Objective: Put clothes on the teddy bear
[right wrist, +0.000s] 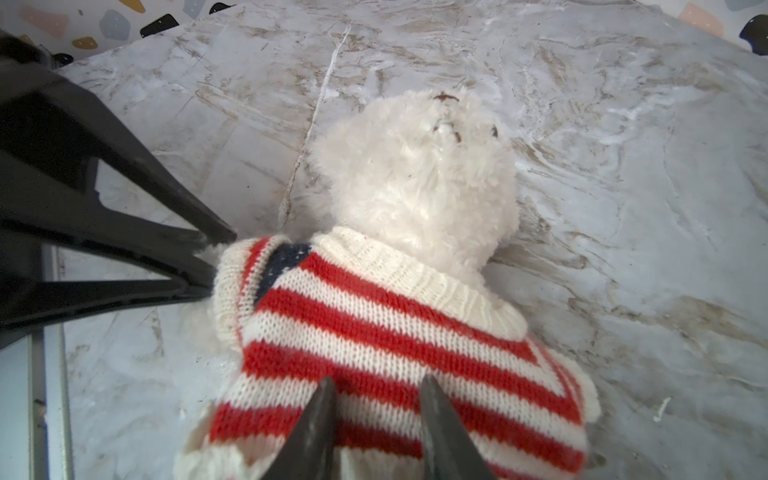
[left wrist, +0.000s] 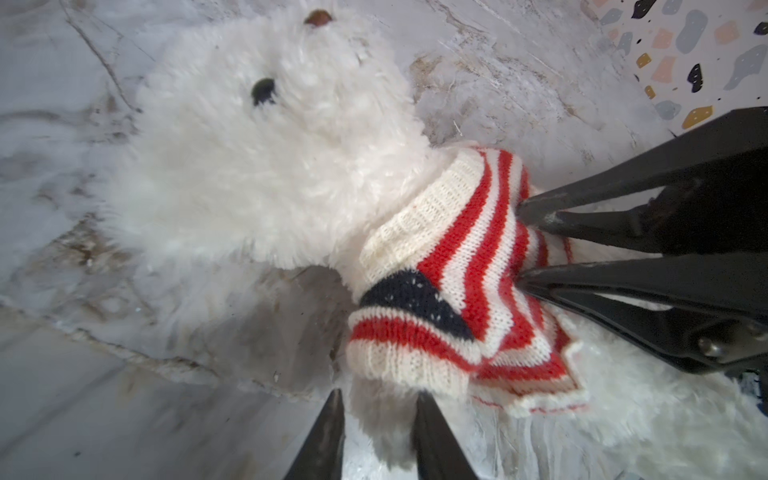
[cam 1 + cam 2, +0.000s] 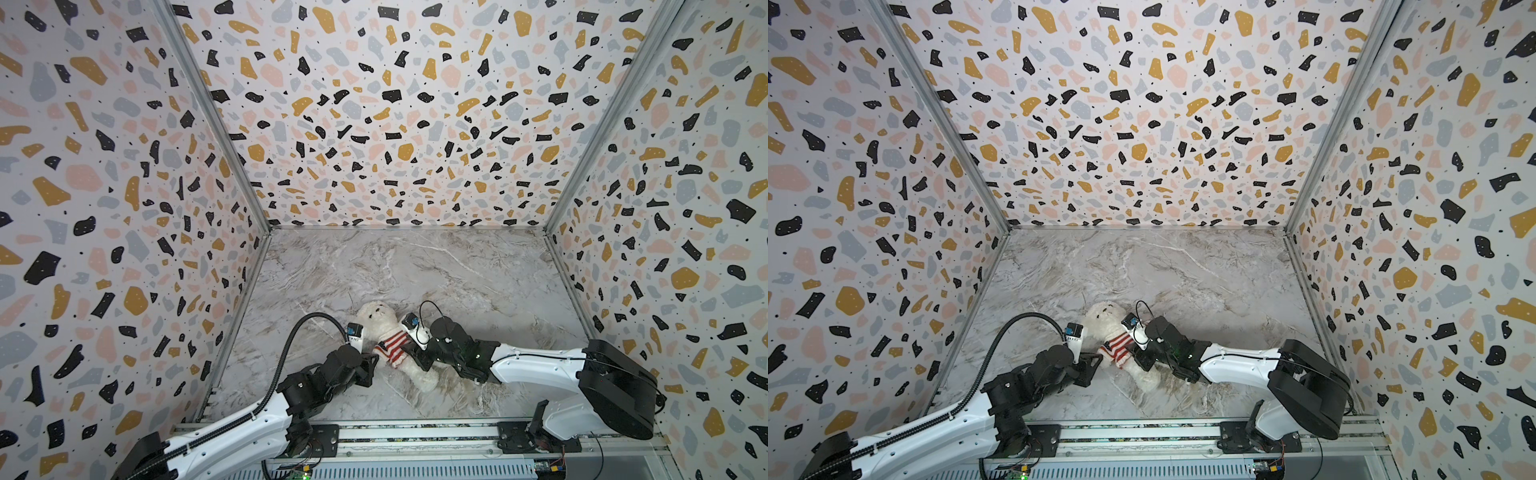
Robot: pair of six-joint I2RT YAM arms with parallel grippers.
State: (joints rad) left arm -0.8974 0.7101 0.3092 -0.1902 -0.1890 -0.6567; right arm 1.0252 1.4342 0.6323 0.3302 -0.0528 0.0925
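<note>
Knit fabric sits on the toy in both top views: the fluffy white plush teddy bear (image 3: 374,318) lies face up on the grey marble-patterned table (image 3: 415,266), low and near the centre of the frame, with the red-and-white striped knit sweater (image 3: 392,345) round its chest and its belly and legs bare; its long axis runs on a diagonal, head toward the upper left, feet toward the lower right; the left gripper (image 3: 374,358) stands at its flank on the left, the right gripper (image 3: 413,355) at its flank on the right; in the left wrist view the cream collar circles the neck and a white paw sticks out of a striped sleeve, so head and one arm look to be through; the left gripper (image 2: 379,399) has its jaws parted loosely astride that paw, clamping nothing, while the right gripper (image 2: 517,246) digs both tips into the sweater and pinches a fold of it; in the right wrist view the right gripper (image 1: 377,380) bears on the stripes near the bunched hem, with the collar and head beyond; the far sleeve is hidden, so whether the second arm is through I cannot tell; what seems left is that check, and drawing the hem down over the belly.
</note>
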